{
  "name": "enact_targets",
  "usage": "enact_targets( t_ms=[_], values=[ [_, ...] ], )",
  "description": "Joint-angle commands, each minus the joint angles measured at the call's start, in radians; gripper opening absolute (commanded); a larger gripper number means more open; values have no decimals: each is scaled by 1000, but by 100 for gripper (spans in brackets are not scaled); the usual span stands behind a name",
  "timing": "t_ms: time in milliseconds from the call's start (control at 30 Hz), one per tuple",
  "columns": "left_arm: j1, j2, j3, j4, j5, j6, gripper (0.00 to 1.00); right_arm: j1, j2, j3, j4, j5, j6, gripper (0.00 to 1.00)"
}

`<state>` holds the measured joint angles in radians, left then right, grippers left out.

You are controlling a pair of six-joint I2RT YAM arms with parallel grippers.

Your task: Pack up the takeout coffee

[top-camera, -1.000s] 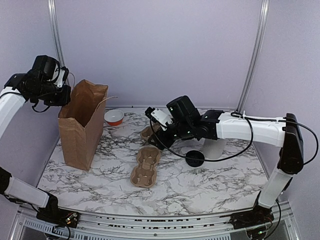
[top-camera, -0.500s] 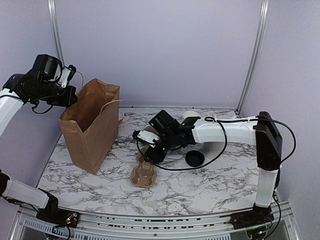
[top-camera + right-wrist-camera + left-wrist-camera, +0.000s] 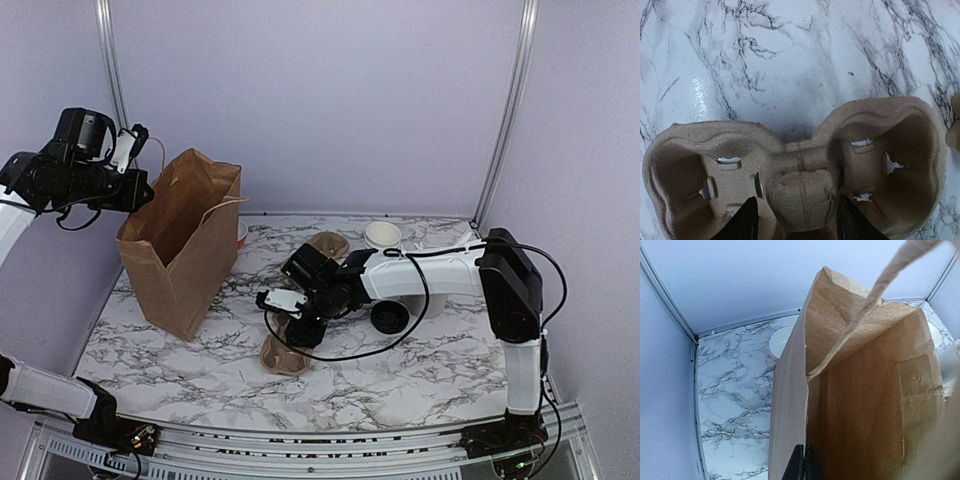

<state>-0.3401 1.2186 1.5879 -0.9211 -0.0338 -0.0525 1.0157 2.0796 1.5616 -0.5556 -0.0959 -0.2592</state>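
Note:
A two-cup cardboard carrier [image 3: 790, 165] lies on the marble near the middle [image 3: 285, 352]. My right gripper [image 3: 290, 322] hangs low over it, open. Its fingertips [image 3: 747, 222] straddle the carrier's centre hump, one in each cup well. The coffee's round black lid [image 3: 390, 317] lies flat to the right, beside the right arm. A white paper cup [image 3: 383, 236] stands open-topped at the back; no lettering shows. My left gripper [image 3: 804, 466] is shut on the rim of the upright brown paper bag [image 3: 180, 245], up at the left [image 3: 128, 185].
A second cardboard carrier [image 3: 328, 243] lies at the back centre. A white cylinder [image 3: 432, 300] stands behind the right forearm, mostly hidden. A red-and-white bowl [image 3: 781, 341] sits behind the bag. Metal frame posts [image 3: 505, 110] and the lilac backdrop close the back.
The right arm swung left and down from the back carrier to the front carrier, its jaws narrowing. The left gripper shifted the bag's top a little to the right.

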Motion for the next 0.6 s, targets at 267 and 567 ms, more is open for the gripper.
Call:
enact_targets(
  t_ms=[267, 567],
  values=[
    [-14, -20, -21, 38, -3, 17, 0, 11, 71, 103, -52, -17, -34, 49],
    [-19, -15, -24, 39, -5, 17, 0, 11, 109, 139, -84, -23, -35, 52]
  ],
)
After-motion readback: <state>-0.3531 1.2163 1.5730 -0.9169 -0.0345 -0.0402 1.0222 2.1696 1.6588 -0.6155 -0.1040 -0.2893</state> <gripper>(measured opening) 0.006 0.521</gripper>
